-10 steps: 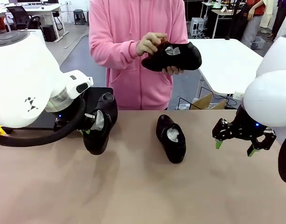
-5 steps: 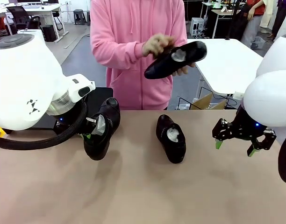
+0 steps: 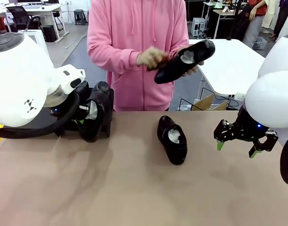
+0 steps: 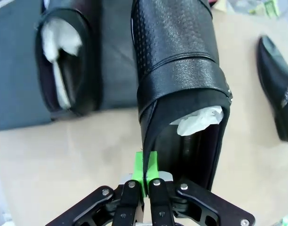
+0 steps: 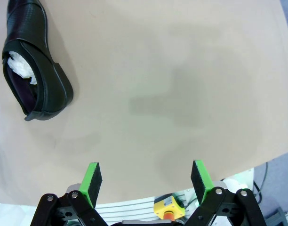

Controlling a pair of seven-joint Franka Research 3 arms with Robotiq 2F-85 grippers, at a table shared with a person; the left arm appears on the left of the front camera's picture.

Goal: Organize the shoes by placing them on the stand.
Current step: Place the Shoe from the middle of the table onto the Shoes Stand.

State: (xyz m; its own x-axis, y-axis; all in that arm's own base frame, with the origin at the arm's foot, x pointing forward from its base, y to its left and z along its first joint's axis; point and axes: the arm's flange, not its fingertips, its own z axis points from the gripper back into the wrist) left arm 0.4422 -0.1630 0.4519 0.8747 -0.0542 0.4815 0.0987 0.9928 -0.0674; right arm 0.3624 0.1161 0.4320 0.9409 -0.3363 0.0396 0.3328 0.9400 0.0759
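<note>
The left hand [image 4: 146, 165] is shut tight on the back rim of the gripped shoe [image 4: 177, 61]; its green pads pinch the thin leather with no gap between them. In the front view this hand is mostly hidden in the gripped shoe's opening. The toe of the gripped shoe reaches over the dark stand [image 4: 17, 89]; its heel end hangs over the tan surface [image 3: 134, 188]; I cannot tell if the toe touches the stand. The shoe on the stand [image 4: 64, 61] lies just beside it, with white paper inside; its far end is cut off by the top of the picture, and the stand runs off the picture too.

The lone shoe [image 3: 172, 140] lies on the surface between the two arms, with paper showing inside; in the left wrist view, part of it is cut off at the side.

The right hand [image 3: 236, 149] is open wide and holds nothing; it hangs over the surface, well apart from the lone shoe.

A person [image 3: 130, 42] in a pink top stands at the far side and holds the lifted shoe [image 3: 184, 61] tilted in the air; one of the person's hands [image 3: 151, 57] looks blurry, and the other is mostly hidden behind that shoe.
</note>
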